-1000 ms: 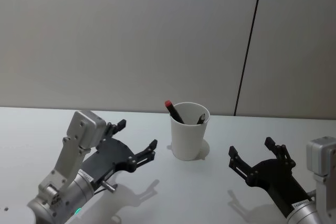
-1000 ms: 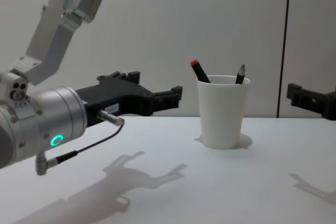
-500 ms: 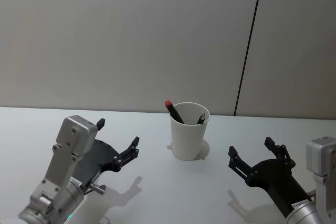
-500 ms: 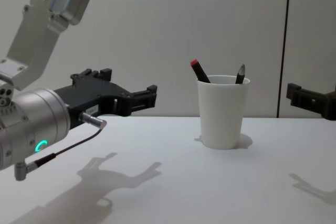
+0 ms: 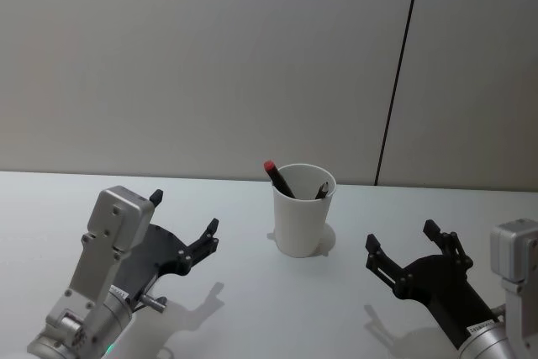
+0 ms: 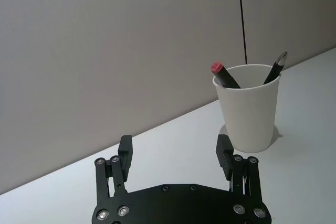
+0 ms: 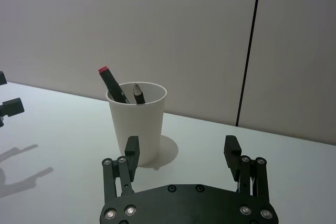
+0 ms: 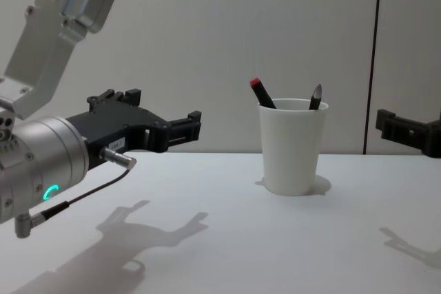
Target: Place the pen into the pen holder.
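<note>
While I watch from the head view, the white paper cup (image 5: 303, 208) stands upright on the tabletop (image 5: 277, 308), near the back wall and roughly between my two arms; it holds two pens, both leaning on the rim: a black pen with a red cap (image 5: 276, 178) sticking up on the cup's left side, and a dark pen with a pointed tip (image 5: 323, 190) on its right; the chest view shows the same pair poking above the rim, red cap to the left, pointed tip to the right; my left gripper (image 5: 185, 226) hangs above the tabletop to the left of the cup, well apart from it, its fingers (image 6: 125, 148) spread wide with nothing between them; from the left wrist view the cup sits beyond the gripper, off toward one finger; my right gripper (image 5: 413, 245) hovers to the right of the cup, nearer me, also clear of it; its fingers (image 7: 132, 149) are apart too and empty, pointed toward the cup.
</note>
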